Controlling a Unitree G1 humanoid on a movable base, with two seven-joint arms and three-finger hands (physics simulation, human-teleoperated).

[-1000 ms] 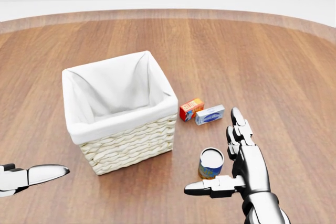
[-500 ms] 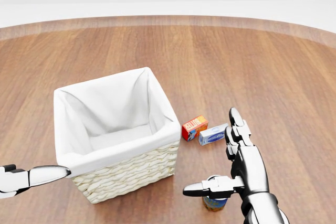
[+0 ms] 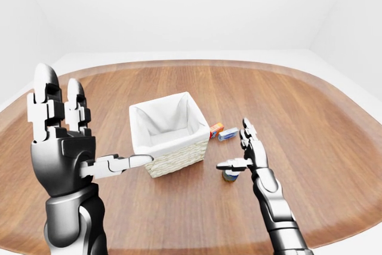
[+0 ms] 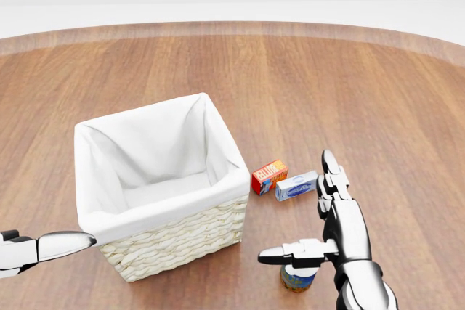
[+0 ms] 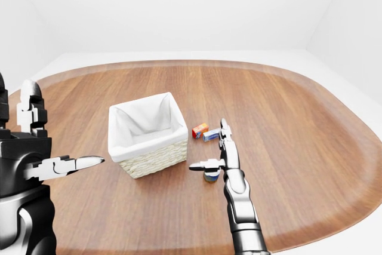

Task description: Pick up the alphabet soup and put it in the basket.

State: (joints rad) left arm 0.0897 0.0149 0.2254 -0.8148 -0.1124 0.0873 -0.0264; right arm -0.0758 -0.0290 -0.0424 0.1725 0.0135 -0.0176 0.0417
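Note:
The alphabet soup can (image 4: 297, 279) stands upright on the wooden table near the bottom of the head view, to the right of the basket. My right hand (image 4: 304, 214) is open, its fingers (image 4: 330, 179) stretched flat. Its thumb (image 4: 285, 254) reaches left just over the can's top and hides part of it. The fingers do not close round the can. The wicker basket (image 4: 178, 243) has a white cloth lining and nothing shows inside it. My left hand (image 3: 89, 125) is open and raised at the left, away from everything.
A small red-orange box (image 4: 269, 176) and a blue-and-white box (image 4: 296, 186) lie side by side just right of the basket, above the can in the head view. The round table's edge (image 3: 334, 240) curves past far beyond my right arm.
The head view shifted, so the basket, boxes and can slid down the picture. The can now sits under my right thumb. The right hand edged slightly right over the last half second.

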